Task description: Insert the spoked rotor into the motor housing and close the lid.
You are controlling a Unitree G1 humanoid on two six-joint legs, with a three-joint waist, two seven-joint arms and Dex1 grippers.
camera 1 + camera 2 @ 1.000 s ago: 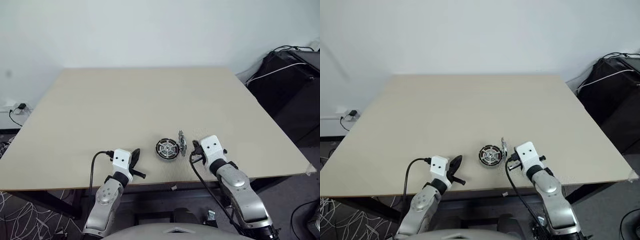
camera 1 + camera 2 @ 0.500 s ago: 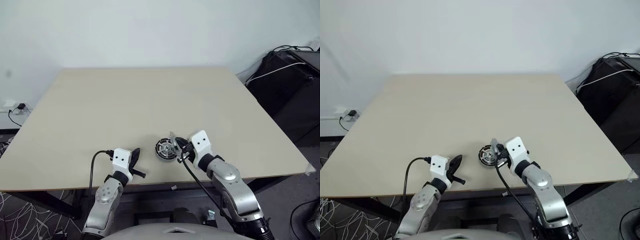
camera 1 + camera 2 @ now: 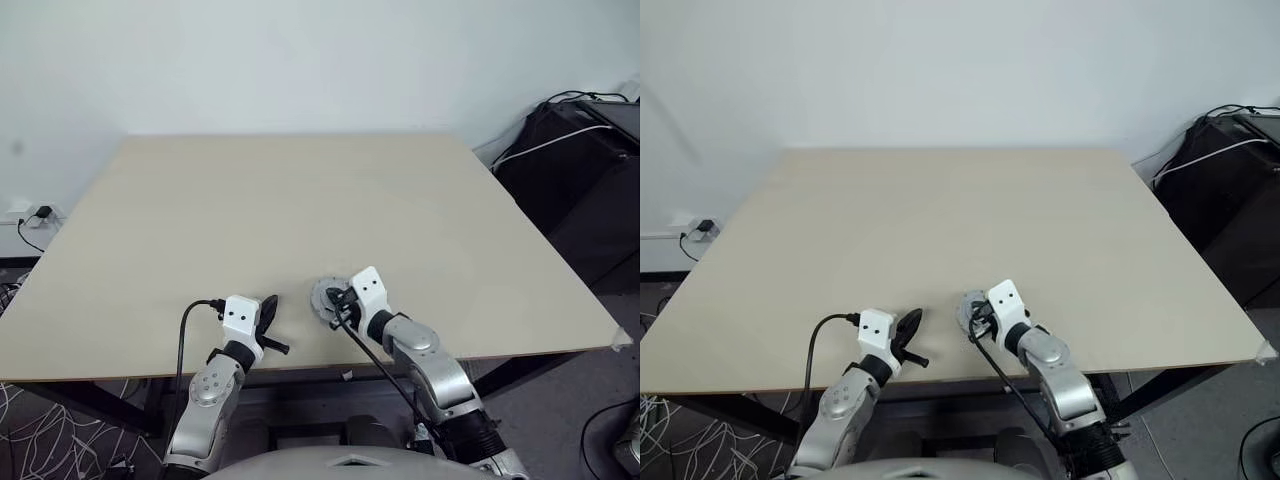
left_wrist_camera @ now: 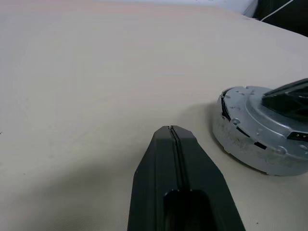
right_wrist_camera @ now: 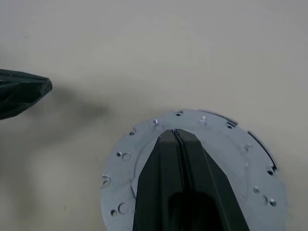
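A: Right claw (image 5: 173, 132)?
B: Clenched, fingers pressed together with nothing between. Tips resting over the top face of the lid (image 5: 144, 149).

A: Lid?
B: Round, grey, plain face up with small holes around the edge. Lying flat near the front edge of the worktop (image 3: 300, 200). Seated over a round silver body, seen from the side in the left wrist view; motor housing and spoked rotor hidden, cannot tell from here.

A: Left claw (image 4: 172, 130)?
B: Clenched too, empty, black fingers (image 4: 159, 159) closed into one wedge. Just beside the lid, apart from it, low over the worktop near the front edge.

A: Surroundings?
B: Pale beige worktop, white wall (image 3: 300, 60) behind. Black bags with a white cable (image 3: 590, 140) on the floor to the right. Power strip (image 3: 25, 215) by the wall to the left.
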